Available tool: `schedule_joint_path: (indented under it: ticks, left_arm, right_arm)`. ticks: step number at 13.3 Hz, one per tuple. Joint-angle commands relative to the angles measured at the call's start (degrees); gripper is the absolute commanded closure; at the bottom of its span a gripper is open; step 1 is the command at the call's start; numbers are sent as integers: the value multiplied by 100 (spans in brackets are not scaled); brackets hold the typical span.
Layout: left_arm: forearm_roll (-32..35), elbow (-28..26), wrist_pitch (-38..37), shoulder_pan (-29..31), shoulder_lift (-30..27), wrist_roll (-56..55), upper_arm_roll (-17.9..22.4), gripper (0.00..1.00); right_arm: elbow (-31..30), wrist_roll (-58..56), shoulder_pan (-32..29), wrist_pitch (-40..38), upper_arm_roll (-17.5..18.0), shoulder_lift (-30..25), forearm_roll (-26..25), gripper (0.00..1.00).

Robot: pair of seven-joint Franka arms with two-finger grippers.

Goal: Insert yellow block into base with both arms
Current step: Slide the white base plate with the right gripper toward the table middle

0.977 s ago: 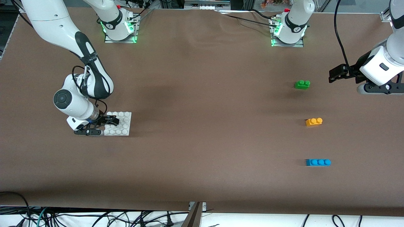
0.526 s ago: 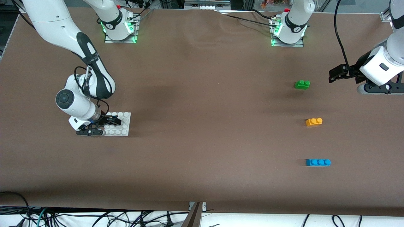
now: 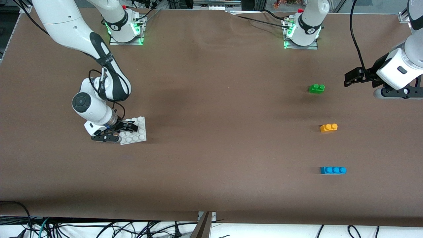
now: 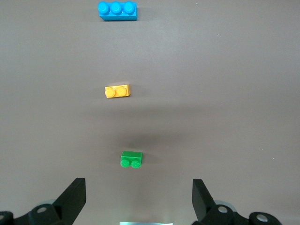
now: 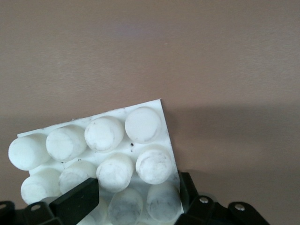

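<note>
The yellow block (image 3: 328, 127) lies on the table toward the left arm's end, between a green brick and a blue brick; it also shows in the left wrist view (image 4: 116, 91). The white studded base (image 3: 137, 130) is toward the right arm's end, turned askew. My right gripper (image 3: 127, 127) is shut on the base's edge; in the right wrist view (image 5: 136, 197) its fingers clamp the base (image 5: 140, 124) across a row of studs. My left gripper (image 3: 350, 77) waits open and empty over the table's end, with the green brick ahead of it in its wrist view (image 4: 138, 201).
A green two-stud brick (image 3: 316, 88) lies farther from the front camera than the yellow block, and a blue three-stud brick (image 3: 333, 170) lies nearer. Both show in the left wrist view, green (image 4: 131, 159) and blue (image 4: 117, 10). Brown cloth covers the table.
My right gripper has moved toward the table's middle with the base in it, and the base has turned askew. The left arm and the bricks have not moved.
</note>
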Motion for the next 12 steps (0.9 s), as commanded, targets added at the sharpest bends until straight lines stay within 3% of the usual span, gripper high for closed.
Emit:
schedule_joint_path:
  ticks: [1, 8, 12]
  left_arm:
    - [-20, 25, -62, 42, -6, 112, -27, 0]
    - [-20, 25, -62, 42, -6, 112, -27, 0]
    - [-20, 25, -62, 42, -6, 112, -27, 0]
  right_arm:
    - [-78, 391, 262, 103, 18, -41, 51, 20]
    - [72, 1586, 1115, 130, 10, 29, 33, 20]
    - [633, 2640, 1765, 121, -26, 441, 25, 20]
